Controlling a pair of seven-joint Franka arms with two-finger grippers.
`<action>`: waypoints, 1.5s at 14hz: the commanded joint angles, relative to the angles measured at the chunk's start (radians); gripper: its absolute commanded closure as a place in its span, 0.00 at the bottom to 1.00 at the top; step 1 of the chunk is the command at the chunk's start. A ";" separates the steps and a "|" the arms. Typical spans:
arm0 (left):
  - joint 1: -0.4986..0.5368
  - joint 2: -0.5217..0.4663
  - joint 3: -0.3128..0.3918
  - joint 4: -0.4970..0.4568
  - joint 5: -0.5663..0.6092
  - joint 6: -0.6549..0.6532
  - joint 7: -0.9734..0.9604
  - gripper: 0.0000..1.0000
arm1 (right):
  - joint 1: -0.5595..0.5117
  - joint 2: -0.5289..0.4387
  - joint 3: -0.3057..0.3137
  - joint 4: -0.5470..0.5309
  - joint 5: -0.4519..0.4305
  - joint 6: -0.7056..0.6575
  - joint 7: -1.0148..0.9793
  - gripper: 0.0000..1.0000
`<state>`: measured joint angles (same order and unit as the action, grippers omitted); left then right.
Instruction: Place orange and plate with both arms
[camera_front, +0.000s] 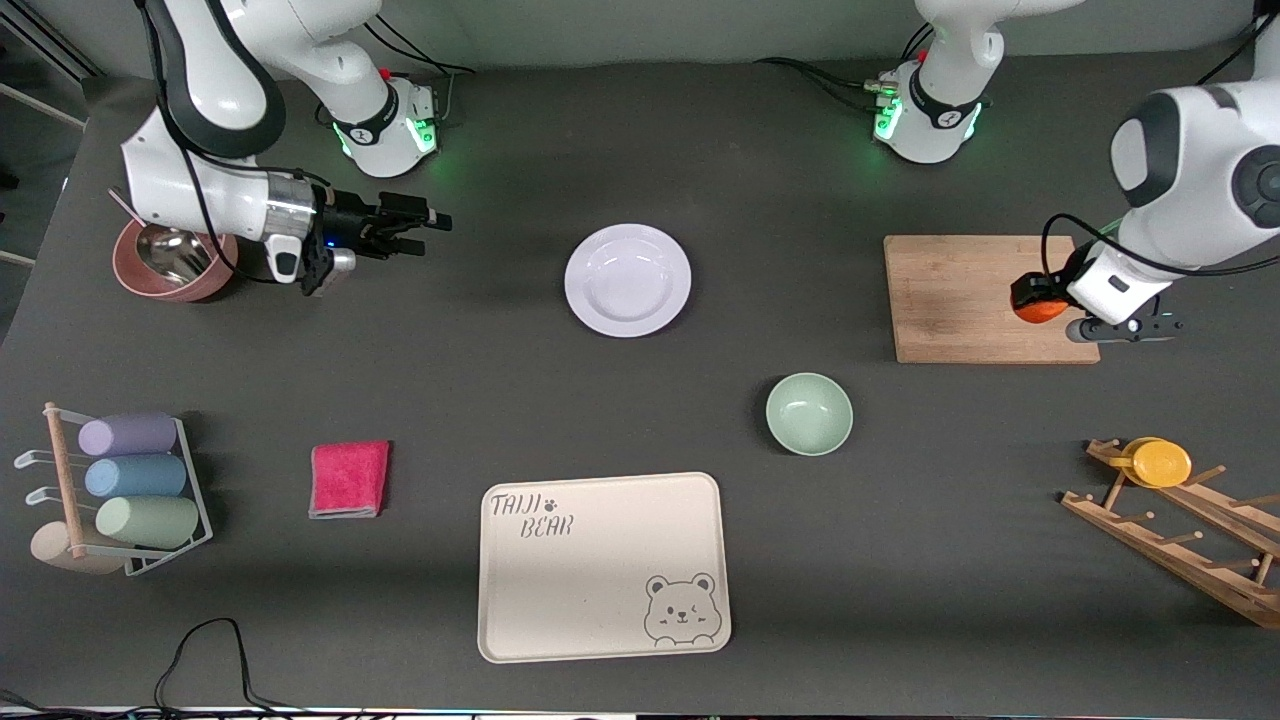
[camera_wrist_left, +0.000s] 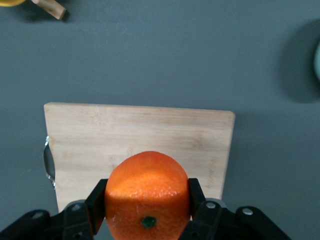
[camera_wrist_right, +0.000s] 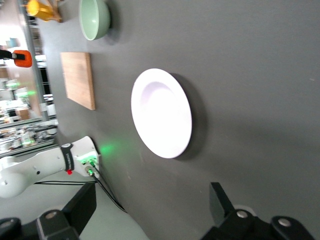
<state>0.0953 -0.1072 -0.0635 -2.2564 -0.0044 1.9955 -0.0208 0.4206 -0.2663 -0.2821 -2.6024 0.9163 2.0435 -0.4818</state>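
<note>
Left wrist view — orange (camera_wrist_left: 146, 195) clamped in left pincer (camera_wrist_left: 146, 207)

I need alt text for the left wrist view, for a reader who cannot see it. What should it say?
The left gripper is shut on the orange, holding it over a wooden cutting board on the dark table. The edge of a green bowl and part of a yellow item on a wooden rack show at the frame's margins.

the whole bench (camera_front: 640, 150) is seen from high up, facing the arms. the cutting board (camera_wrist_left: 140, 145) is viewed closely from the left wrist, the plate (camera_wrist_right: 161, 113) obliquely from the right; both are shared with the front view.
</note>
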 joint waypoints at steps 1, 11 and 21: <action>-0.017 0.012 -0.088 0.145 -0.047 -0.165 -0.138 0.71 | 0.007 0.102 -0.051 -0.044 0.169 0.012 -0.247 0.00; -0.094 0.095 -0.625 0.274 -0.201 -0.084 -0.870 0.71 | 0.006 0.579 -0.118 -0.074 0.627 -0.247 -0.931 0.00; -0.448 0.641 -0.630 0.472 0.248 0.219 -1.390 0.71 | 0.001 0.677 -0.120 -0.028 0.661 -0.250 -0.893 0.00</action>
<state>-0.3037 0.4267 -0.7083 -1.8594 0.1617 2.1930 -1.3368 0.4160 0.3898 -0.3967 -2.6449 1.5531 1.8075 -1.3890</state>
